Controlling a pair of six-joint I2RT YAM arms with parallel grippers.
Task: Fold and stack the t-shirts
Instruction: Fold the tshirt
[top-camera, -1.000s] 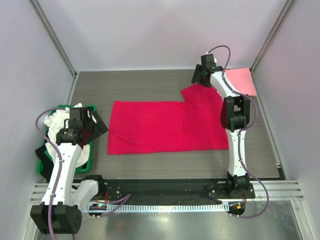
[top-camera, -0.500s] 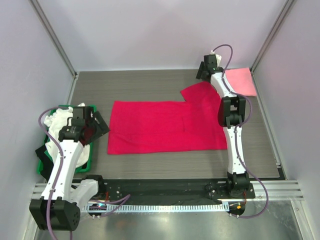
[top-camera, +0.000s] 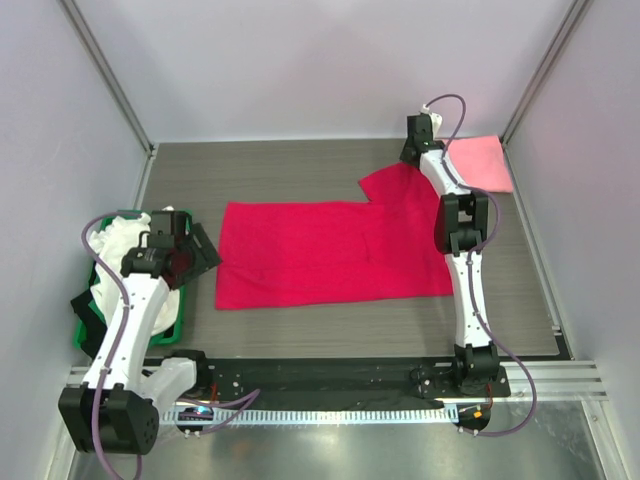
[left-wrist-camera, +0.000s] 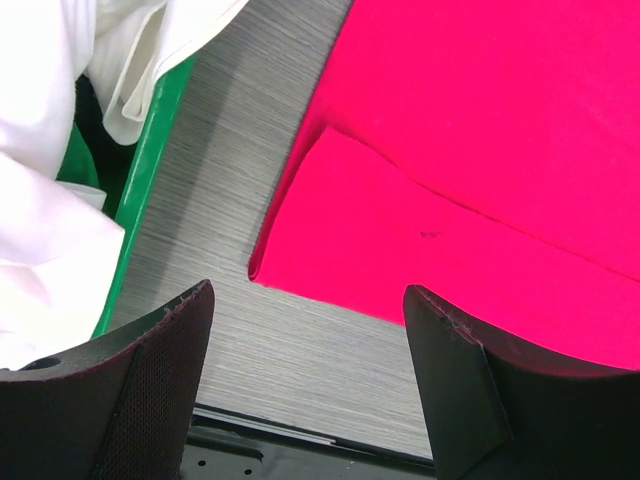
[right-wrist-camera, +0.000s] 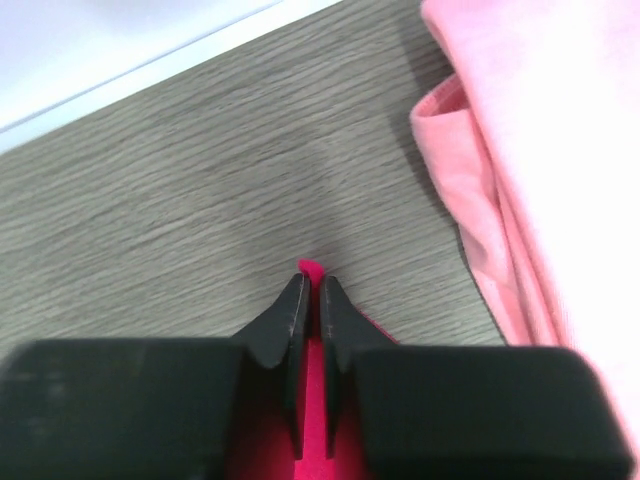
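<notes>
Inspection of the fold, sleeve stage. The right hand (right-wrist-camera: 308, 300) was closed almost fully. A thin sliver of the red t-shirt (top-camera: 330, 250) showed pinched between its fingertips (right-wrist-camera: 292, 305), at the far tip of the sleeve. The rest of the garment lay flat on the table (top-camera: 300, 170), spreading back under and behind that hand towards the arm bases. The pink t-shirt (right-wrist-camera: 520, 180) lay close to that hand's right side, apart from it but near. Bare table lay ahead of the fingertips.

The left hand (left-wrist-camera: 308, 310) stood wide open and held nothing. The red t-shirt's near corner lay just ahead of it, between the fingers' line. The crate (left-wrist-camera: 150, 170) with the white t-shirt (left-wrist-camera: 40, 230) was at its left side.

Assessment: the grip was very shallow, on the edge of the cloth only, and could slip under a quick pull. To do the step well, I judged that the sleeve should be lifted only enough to clear the table. It should then be carried slowly back over the body of the garment. The pull should run away from the pink t-shirt so that its folded edge is not dragged. The sleeve should be laid flat before release. The idle left hand could pin the near corner to stop the whole garment sliding.
</notes>
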